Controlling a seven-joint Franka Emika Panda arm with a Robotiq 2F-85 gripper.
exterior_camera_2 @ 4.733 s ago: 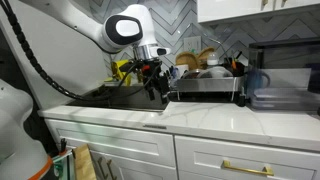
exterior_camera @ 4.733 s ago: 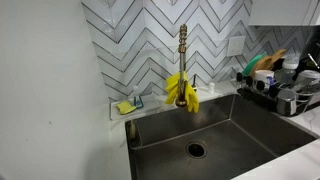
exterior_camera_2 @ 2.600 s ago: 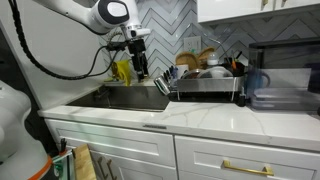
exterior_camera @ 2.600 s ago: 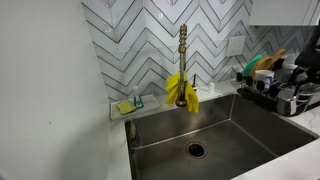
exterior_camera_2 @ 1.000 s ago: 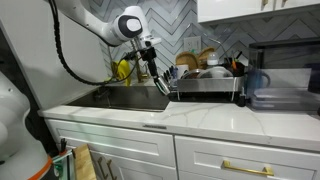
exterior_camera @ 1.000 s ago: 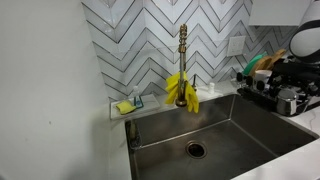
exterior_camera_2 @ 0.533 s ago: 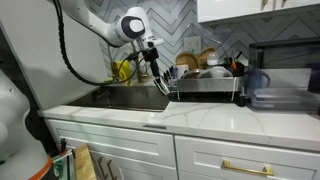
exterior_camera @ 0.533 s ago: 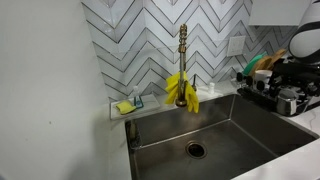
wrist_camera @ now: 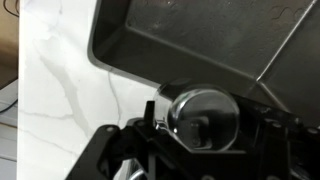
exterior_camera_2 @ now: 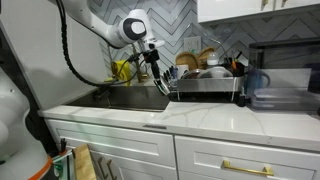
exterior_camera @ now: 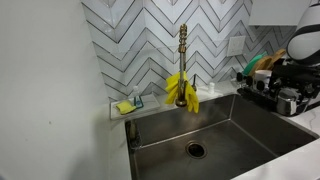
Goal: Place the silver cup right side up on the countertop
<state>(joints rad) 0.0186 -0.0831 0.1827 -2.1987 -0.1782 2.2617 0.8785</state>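
- Pale marbled counter [exterior_camera_2: 205,116] runs under a chevron-tiled wall, with a steel sink [exterior_camera: 225,125] set into it and a black dish rack [exterior_camera_2: 205,88] beside the basin.
- End effector [exterior_camera_2: 161,79] hangs at the rack's sink-side end, jaws spread wide.
- Silver cup [wrist_camera: 205,116] sits between those jaws in the wrist view, at the rack tray's edge; contact cannot be told, nor which way up it stands.
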